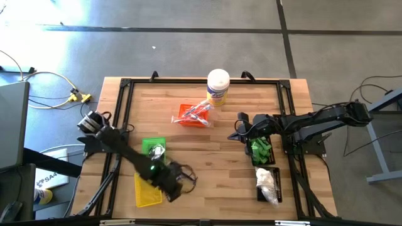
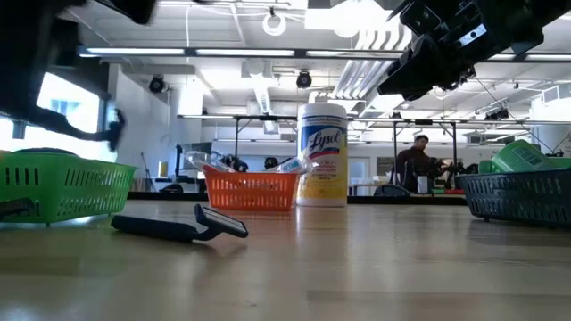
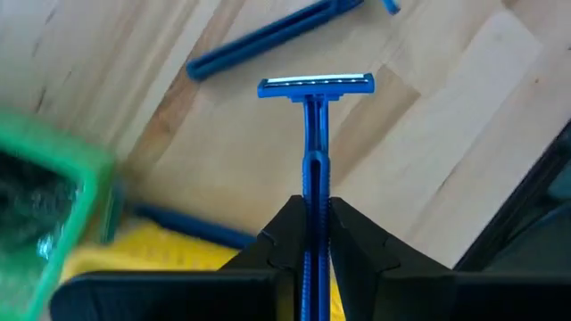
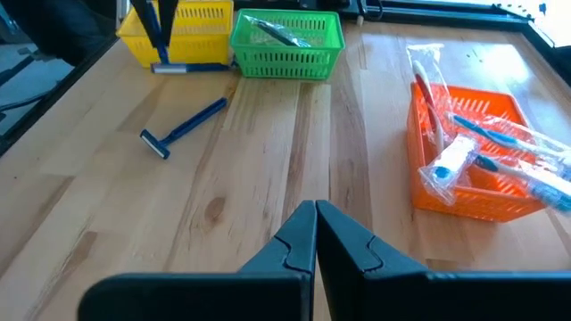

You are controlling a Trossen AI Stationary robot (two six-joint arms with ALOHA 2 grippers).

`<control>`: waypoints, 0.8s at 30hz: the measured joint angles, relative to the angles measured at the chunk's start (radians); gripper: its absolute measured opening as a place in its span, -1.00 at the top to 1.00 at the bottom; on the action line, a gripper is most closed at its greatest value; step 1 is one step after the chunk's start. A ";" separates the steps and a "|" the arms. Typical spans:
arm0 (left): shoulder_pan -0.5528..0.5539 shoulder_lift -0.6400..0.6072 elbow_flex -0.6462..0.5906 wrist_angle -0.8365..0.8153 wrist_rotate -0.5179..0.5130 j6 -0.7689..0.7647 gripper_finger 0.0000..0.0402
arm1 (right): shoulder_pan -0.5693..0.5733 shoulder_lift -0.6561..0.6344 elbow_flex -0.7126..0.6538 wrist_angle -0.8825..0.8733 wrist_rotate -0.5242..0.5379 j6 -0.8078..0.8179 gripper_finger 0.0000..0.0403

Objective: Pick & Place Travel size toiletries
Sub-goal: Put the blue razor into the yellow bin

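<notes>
My left gripper (image 3: 314, 209) hangs over the table's near left part, beside the yellow tray (image 1: 147, 191), shut on a blue razor (image 3: 315, 107). The right wrist view shows this razor (image 4: 161, 36) in front of the yellow tray (image 4: 192, 22). A second blue razor (image 4: 183, 127) lies flat on the wood, also seen in the low view (image 2: 178, 227). My right gripper (image 4: 315, 214) waits shut and empty at mid-right (image 1: 239, 133). Wrapped toothbrushes (image 4: 500, 147) fill the orange tray (image 1: 191, 115). My left gripper pinches the razor's handle (image 3: 314, 192) between its two fingers. The fingers point steeply down and run along the handle. The razor sticks out past the fingertips with its head (image 3: 317, 86) lowest, hanging over the wood.
A green tray (image 1: 154, 147) stands just beyond the yellow one. The white canister (image 1: 218, 86) stands at the far edge. Two black trays, one with green items (image 1: 260, 150) and one with white fluffy bags (image 1: 267, 182), sit at the right. Bare wood lies in the middle.
</notes>
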 joint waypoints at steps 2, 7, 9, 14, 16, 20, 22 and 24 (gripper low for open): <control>-0.052 -0.001 0.000 -0.018 -0.067 -0.087 0.82 | 0.000 0.000 0.000 0.002 0.000 -0.012 0.99; -0.169 -0.001 0.000 -0.048 -0.232 -0.336 0.82 | 0.000 0.000 0.000 0.010 0.000 -0.029 0.98; -0.214 -0.001 0.001 -0.074 -0.289 -0.446 0.82 | 0.000 0.000 0.000 0.010 0.000 -0.029 0.98; -0.314 -0.002 0.001 -0.187 -0.343 -0.735 0.82 | 0.000 0.000 0.000 0.019 0.000 -0.029 0.98; -0.347 -0.002 0.001 -0.227 -0.345 -0.832 0.82 | 0.000 0.000 0.000 0.025 0.000 -0.029 0.98; -0.399 -0.002 0.001 -0.296 -0.346 -0.990 0.82 | 0.000 0.000 0.000 0.029 0.000 -0.029 0.98; -0.417 -0.002 0.001 -0.321 -0.345 -1.037 0.82 | 0.000 0.000 0.000 0.031 0.000 -0.029 0.98; -0.427 -0.002 0.001 -0.332 -0.342 -1.056 0.82 | 0.000 0.000 0.000 0.031 0.000 -0.029 0.98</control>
